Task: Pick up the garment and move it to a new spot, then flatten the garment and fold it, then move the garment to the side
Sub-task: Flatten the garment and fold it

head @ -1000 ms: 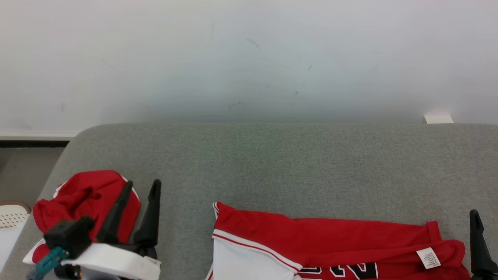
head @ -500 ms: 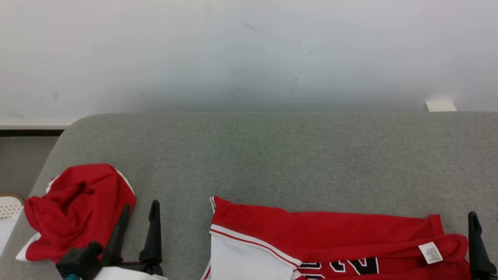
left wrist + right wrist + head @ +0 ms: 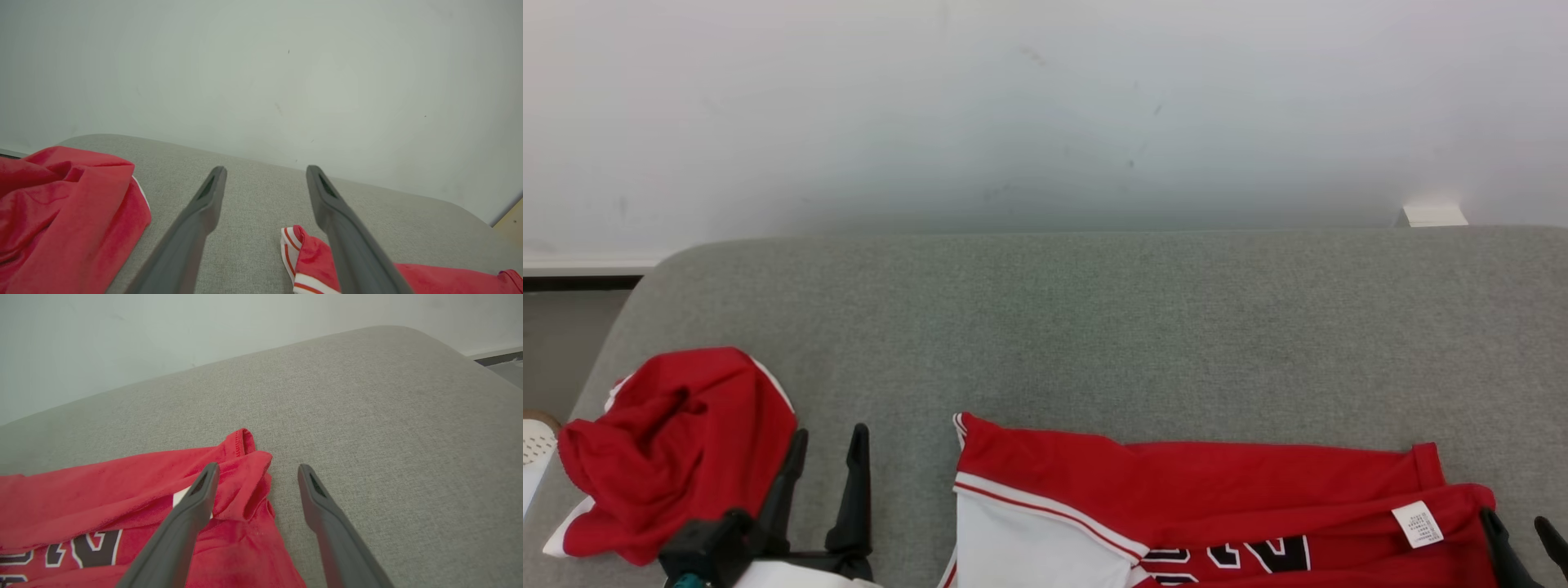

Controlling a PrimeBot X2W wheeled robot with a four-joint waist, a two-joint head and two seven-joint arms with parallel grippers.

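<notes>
A red jersey (image 3: 1201, 498) with a white side panel and black lettering lies spread on the grey sofa cushion (image 3: 1094, 327), cut off by the bottom edge of the head view. My right gripper (image 3: 1515, 520) is open beside the jersey's right edge; in the right wrist view the right gripper (image 3: 258, 468) straddles the folded red corner (image 3: 249, 477), holding nothing. A crumpled red garment (image 3: 674, 449) sits at the cushion's left end. My left gripper (image 3: 827, 437) stands open just right of it, over bare cushion between the crumpled garment (image 3: 61, 204) and the jersey's corner (image 3: 304, 249).
A pale wall (image 3: 1045, 106) rises right behind the cushion. The cushion's rounded left edge drops to the floor (image 3: 564, 343), where a white perforated object (image 3: 535, 445) peeks in. A small white block (image 3: 1433, 215) sits behind the cushion at far right.
The head camera has shifted a little. My left gripper has lowered a little at the crumpled garment's right side. My right gripper has moved left, both fingers now showing by the jersey.
</notes>
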